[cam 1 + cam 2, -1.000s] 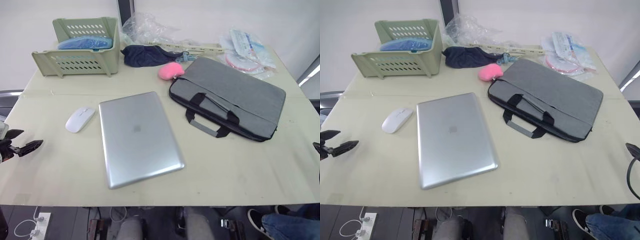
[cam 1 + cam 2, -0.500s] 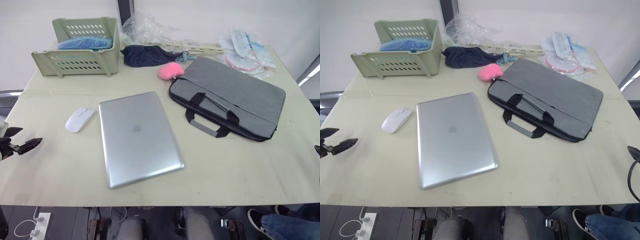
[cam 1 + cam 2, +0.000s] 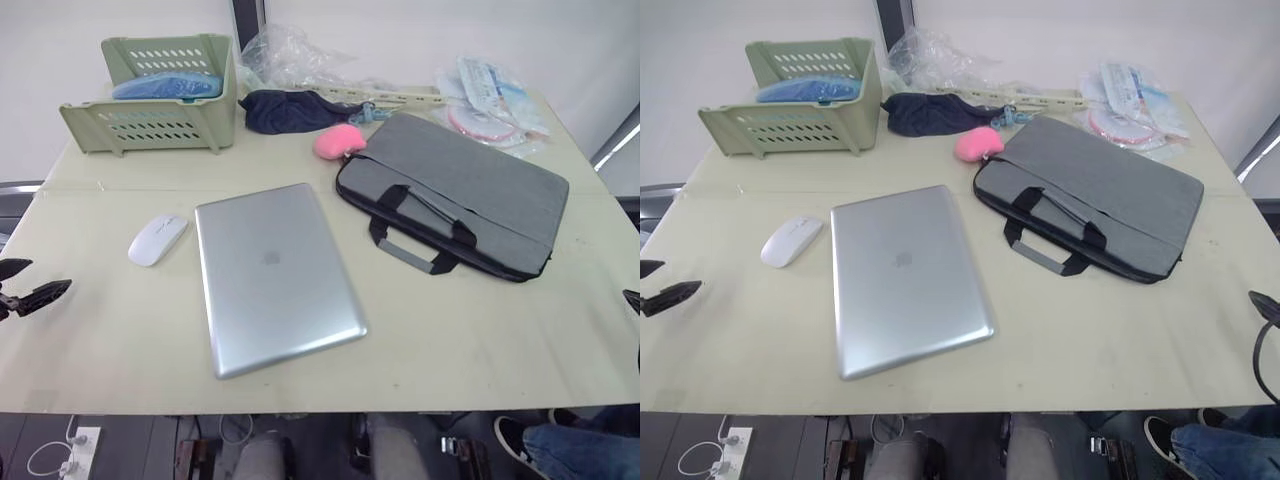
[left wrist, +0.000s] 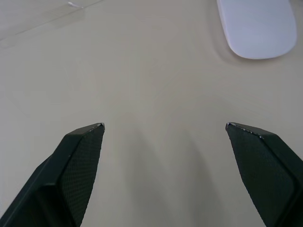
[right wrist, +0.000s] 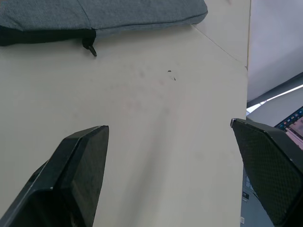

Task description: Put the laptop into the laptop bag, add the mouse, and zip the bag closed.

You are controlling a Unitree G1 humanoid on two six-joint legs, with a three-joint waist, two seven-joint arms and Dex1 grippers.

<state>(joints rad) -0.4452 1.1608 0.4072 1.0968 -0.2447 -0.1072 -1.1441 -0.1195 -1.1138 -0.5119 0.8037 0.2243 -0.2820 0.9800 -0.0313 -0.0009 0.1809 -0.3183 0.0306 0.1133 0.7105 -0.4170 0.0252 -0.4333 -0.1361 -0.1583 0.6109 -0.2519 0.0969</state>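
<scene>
- The left gripper hangs over bare desk at the left edge, its two black fingers spread wide apart and grasping nothing; in the head view its tips sit just over the desk's left border.
- The right gripper hovers low at the desk's right edge, its black fingers likewise released and empty, with the corner of the bag and its black zip pull ahead of it.
- The small smooth white oval mouse lies flat on the pale cream desk, near the left gripper and just beside the laptop's left edge, not touching it.
- The large flat silver aluminium laptop lies closed in the middle of the desk, lid up with a faint logo, rounded corners, turned slightly off square; its near corner comes close to the front edge.
- The grey fabric laptop bag with black trim and black straps lies flat to the right of the laptop, apart from it, set at an angle, handles pointing toward the front.
- Open desk runs along the front right, between bag and right gripper, and along the left front beside the laptop.
- At the back: a pale green slotted plastic basket holding something blue, a dark navy cloth bundle, a pink fluffy lump touching the bag's far corner, and clear plastic packets.
</scene>
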